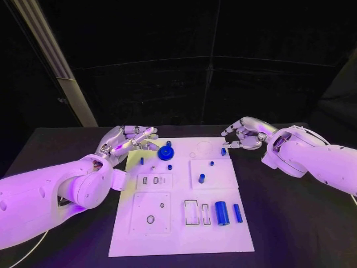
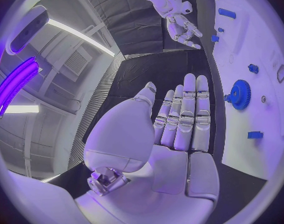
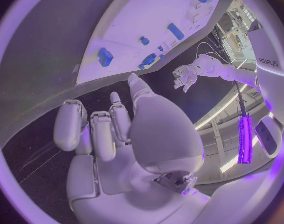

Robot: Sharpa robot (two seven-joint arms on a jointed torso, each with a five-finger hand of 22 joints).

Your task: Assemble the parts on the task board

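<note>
The white task board (image 1: 178, 223) lies in the middle of the black table. A blue gear (image 1: 165, 152) sits near its far left corner, also seen at the board's edge (image 2: 240, 93). My left hand (image 1: 134, 138) hovers just left of the gear with its fingers (image 2: 186, 109) stretched out straight and nothing in them. My right hand (image 1: 243, 135) hangs over the far right corner, its fingers (image 3: 101, 129) loosely curled and empty. A small blue peg (image 1: 223, 151) stands just below its fingertips.
More blue parts lie on the board: a peg (image 1: 201, 178) mid-board, a thick cylinder (image 1: 222, 213) and a thin one (image 1: 237, 213) nearer me, and small pieces (image 1: 154, 166) by the gear. Bare black table (image 1: 299, 223) flanks the board.
</note>
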